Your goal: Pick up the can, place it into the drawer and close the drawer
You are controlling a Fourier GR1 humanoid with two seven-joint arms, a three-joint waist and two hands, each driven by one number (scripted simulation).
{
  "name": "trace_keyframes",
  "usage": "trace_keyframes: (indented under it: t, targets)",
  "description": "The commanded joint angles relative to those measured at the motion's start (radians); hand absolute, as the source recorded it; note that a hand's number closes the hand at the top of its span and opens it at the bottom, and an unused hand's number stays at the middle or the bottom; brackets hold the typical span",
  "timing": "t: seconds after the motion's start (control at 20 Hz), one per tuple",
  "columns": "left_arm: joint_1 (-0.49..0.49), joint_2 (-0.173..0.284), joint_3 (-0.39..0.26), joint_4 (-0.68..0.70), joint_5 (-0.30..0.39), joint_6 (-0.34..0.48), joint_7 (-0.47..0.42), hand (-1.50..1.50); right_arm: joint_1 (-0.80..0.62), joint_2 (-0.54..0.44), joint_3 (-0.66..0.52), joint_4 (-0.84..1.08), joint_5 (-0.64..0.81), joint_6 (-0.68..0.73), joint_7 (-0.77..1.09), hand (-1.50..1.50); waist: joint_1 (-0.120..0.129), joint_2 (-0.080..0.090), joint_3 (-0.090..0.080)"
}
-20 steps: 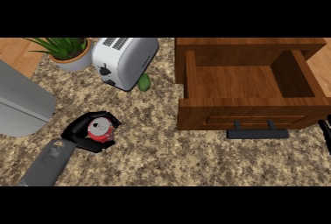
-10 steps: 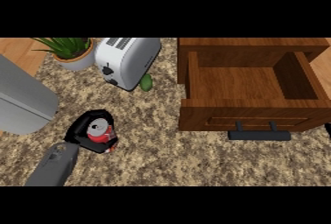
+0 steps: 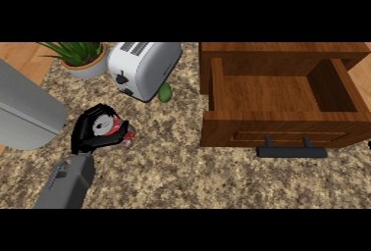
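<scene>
Red can [image 3: 124, 133] is lifted off the counter, left hand [image 3: 95, 131] curled round it, well left of the open drawer [image 3: 282, 125]. Risk: hand hides most of the can, so it may tilt in transit and clip the drawer's near wall.

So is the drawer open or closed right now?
Open. The wooden drawer is pulled out, so you can see down onto its bare floor, with its dark handle at the front. The can is outside it, in the left hand.
</scene>
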State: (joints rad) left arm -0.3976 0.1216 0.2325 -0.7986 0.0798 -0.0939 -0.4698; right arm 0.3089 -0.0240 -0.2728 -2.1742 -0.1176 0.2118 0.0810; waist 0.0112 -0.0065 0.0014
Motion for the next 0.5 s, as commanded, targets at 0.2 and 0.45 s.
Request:
trace_keyframes:
  t: [0.2,0.45]
  targets:
    - [0.068,-0.067,-0.122,-0.458,-0.018,0.121,0.314,1.50,0.019,0.020,0.013,-0.027,0.013,0.011,-0.007,-1.50,-0.003,0.001,0.000]
    - [-0.024,-0.103,-0.192,-0.554,-0.070,0.190,0.431,1.50,-0.042,0.004,-0.002,-0.002,0.009,-0.006,0.020,-1.50,-0.011,0.004,-0.001]
